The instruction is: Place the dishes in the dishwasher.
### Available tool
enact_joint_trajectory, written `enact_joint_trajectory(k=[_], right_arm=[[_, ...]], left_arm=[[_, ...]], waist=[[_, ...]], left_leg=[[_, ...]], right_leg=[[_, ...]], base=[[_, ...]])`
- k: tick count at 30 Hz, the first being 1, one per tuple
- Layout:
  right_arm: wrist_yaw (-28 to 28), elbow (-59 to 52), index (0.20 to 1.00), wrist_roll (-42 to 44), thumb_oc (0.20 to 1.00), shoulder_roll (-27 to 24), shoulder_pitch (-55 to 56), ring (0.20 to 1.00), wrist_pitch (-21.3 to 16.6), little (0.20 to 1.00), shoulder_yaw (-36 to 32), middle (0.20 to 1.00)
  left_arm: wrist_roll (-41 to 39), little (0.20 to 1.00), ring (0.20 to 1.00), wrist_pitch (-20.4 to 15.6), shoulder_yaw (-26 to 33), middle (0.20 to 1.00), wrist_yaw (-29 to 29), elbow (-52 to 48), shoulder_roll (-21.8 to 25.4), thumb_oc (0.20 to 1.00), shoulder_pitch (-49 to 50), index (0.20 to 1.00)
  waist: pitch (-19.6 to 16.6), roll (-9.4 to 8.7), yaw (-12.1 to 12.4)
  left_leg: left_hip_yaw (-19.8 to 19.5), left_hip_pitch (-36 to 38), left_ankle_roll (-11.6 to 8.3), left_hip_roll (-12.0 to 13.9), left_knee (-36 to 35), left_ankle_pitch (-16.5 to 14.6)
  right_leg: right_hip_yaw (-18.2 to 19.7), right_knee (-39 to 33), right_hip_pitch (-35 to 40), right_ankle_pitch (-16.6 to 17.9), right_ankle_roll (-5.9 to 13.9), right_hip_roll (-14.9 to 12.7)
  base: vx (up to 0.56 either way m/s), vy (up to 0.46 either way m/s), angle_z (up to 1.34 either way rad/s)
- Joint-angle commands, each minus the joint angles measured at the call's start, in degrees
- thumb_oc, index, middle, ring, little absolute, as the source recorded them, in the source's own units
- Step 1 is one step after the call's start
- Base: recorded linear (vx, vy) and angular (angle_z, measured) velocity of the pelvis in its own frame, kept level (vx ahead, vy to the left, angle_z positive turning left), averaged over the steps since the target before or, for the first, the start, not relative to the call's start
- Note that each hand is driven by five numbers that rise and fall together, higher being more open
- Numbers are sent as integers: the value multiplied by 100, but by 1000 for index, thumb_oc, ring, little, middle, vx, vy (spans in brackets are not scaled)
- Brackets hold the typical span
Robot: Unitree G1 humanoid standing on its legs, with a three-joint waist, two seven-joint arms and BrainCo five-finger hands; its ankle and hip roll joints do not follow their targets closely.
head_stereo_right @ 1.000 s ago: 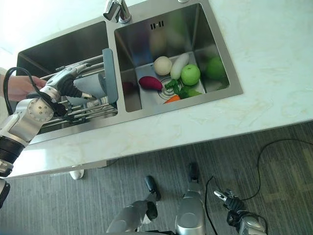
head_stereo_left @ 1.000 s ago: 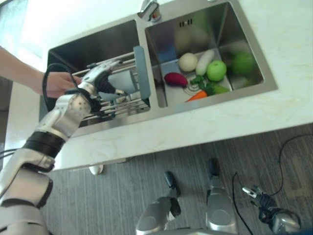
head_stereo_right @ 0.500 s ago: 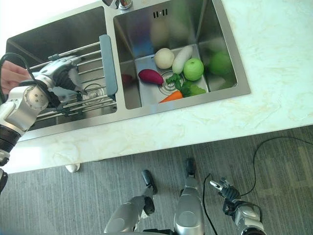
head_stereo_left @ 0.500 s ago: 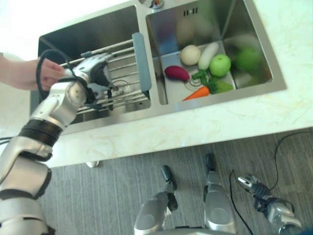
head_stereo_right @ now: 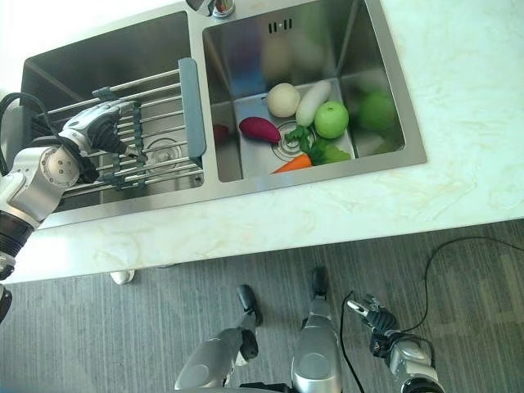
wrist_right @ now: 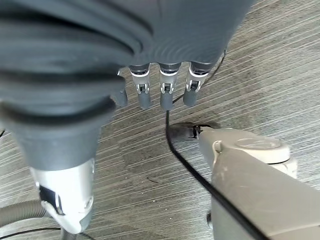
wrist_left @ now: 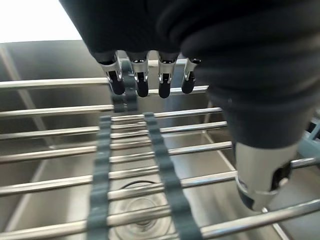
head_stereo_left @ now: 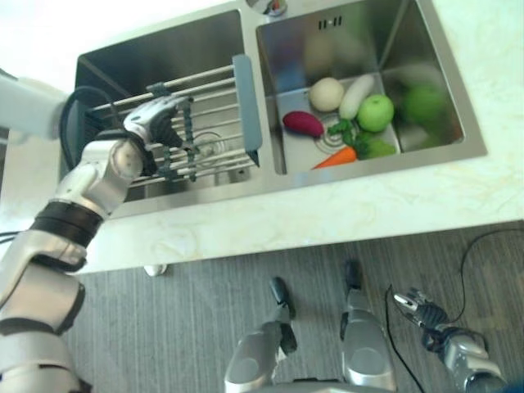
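Change: a second ago the left hand (head_stereo_left: 154, 124) held a pale grey dish over the rack (head_stereo_left: 214, 147), with a person's hand just behind it. Now the dish is out of its grasp and the rack is bare.
Left hand: it hovers over the rack's left end, fingers (wrist_left: 142, 82) hanging straight and loose, thumb apart, holding nothing.
Dish: we cannot place it. A pale grey shape (head_stereo_left: 29, 110) sits at the worktop's left edge, beside the left basin (head_stereo_left: 164, 57), but we cannot tell whether it is the dish or a sleeve.
Meaning: we judge one dish handed over rather than loaded. We see no dishwasher, so we cannot say how far the task has got.
Right hand: it hangs low over the floor (wrist_right: 280, 60), fingers straight and slack, empty (wrist_right: 165, 95).
Right basin: an apple (head_stereo_left: 375, 112), a carrot (head_stereo_left: 336, 157) and other vegetables lie around the drain, untouched.
Wrist view adds: clear air between the fingertips and the rack's bars, and the drain beneath them.
Eye views add: the rack spans the left basin to the divider, and the pale shape beyond it.
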Motion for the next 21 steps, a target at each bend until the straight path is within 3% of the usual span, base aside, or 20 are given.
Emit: enact_joint_trajectory(k=[1, 7, 9, 11, 12, 13, 21], right_arm=[[-19, 122, 1000, 163, 1000, 158, 275, 1000, -13, 1000, -37, 1000], [-43, 377, 1000, 2, 1000, 305, 563, 1000, -63, 1000, -241, 1000], [-87, 438, 1000, -48, 1000, 377, 658, 1000, -72, 1000, -279, 1000], [-150, 542, 1000, -264, 1000, 511, 821, 1000, -77, 1000, -330, 1000], [-227, 674, 1000, -426, 1000, 698, 980, 1000, -114, 1000, -348, 1000], [-272, 669, 1000, -492, 1000, 814, 1062, 1000, -128, 1000, -342, 1000], [-406, 737, 1000, -704, 1000, 1126, 1313, 1000, -178, 1000, -403, 1000]], left_arm=[[173, 1000, 1000, -48, 353, 1000, 242, 172, 391, 1000, -93, 1000], [-315, 1000, 1000, -95, 895, 1000, 1054, -436, 444, 1000, 326, 1000], [-583, 1000, 1000, -197, 1235, 1000, 1490, -716, 439, 1000, 625, 1000], [-988, 1000, 1000, -603, 1891, 1000, 2417, -1174, 330, 1000, 1174, 1000], [-851, 1000, 1000, -1254, 2683, 1000, 3052, -1781, -6, 1000, 1943, 1000], [-600, 1000, 1000, -1586, 3070, 1000, 3258, -2166, -320, 1000, 2417, 1000], [356, 1000, 1000, -1946, 3640, 1000, 3442, -3288, -1592, 1000, 3911, 1000]], waist=[[-388, -182, 107], [-859, -164, 232], [-1004, -160, 294], [-1209, -167, 398], [-1424, -191, 530], [-1514, -215, 592], [-1799, -363, 818]], left_leg=[[-289, -296, -76, -94, 654, -816], [-243, 177, -119, -41, 612, -903], [-269, 289, -133, -22, 642, -936], [-333, 460, -149, 4, 649, -969], [-413, 633, -181, 51, 618, -992], [-469, 742, -202, 83, 582, -1001], [-579, 1170, -227, 218, 311, -978]], right_leg=[[30, 901, -374, -708, 521, -340], [-202, 702, 329, -860, 478, -310], [-257, 665, 521, -925, 444, -289], [-328, 599, 790, -1014, 383, -244], [-390, 522, 1057, -1118, 309, -173], [-436, 487, 1205, -1179, 266, -134], [-620, 425, 1636, -1327, 176, 8]], base=[[30, -50, 8], [44, -69, 9], [61, -77, 17], [99, -94, 11], [123, -106, 25], [114, -97, 20], [32, -51, 11]])
